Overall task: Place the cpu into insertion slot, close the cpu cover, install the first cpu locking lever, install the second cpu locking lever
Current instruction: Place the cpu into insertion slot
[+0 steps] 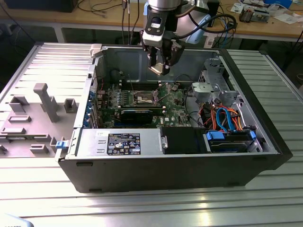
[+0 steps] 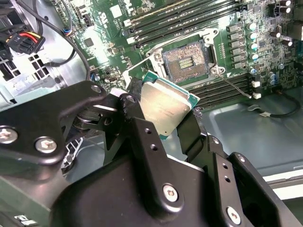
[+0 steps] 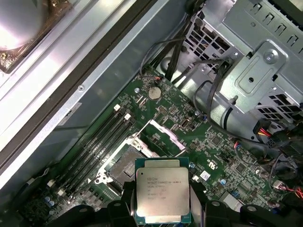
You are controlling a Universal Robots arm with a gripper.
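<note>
My gripper (image 1: 159, 70) hangs above the open computer case, shut on the cpu (image 1: 158, 71). In both wrist views the cpu (image 2: 165, 108) (image 3: 162, 194) shows its silvery metal top, clamped at two opposite edges by the black fingers (image 2: 135, 101). The insertion slot (image 1: 144, 98) lies lower down on the green board, uncovered, with its tan contact field (image 2: 184, 63) visible. In the first wrist view the slot (image 3: 120, 163) sits beside the held chip. The cpu cover (image 3: 164, 135), a thin silver frame, stands swung up at the slot's edge.
Long black memory slots (image 2: 189, 14) run along the socket. A metal drive cage (image 3: 258, 75) with orange and blue cables (image 1: 226, 118) fills the exterior view's right of the case. A black block (image 1: 182, 140) lies at the front. Grey fixtures (image 1: 45, 101) stand outside on the exterior view's left.
</note>
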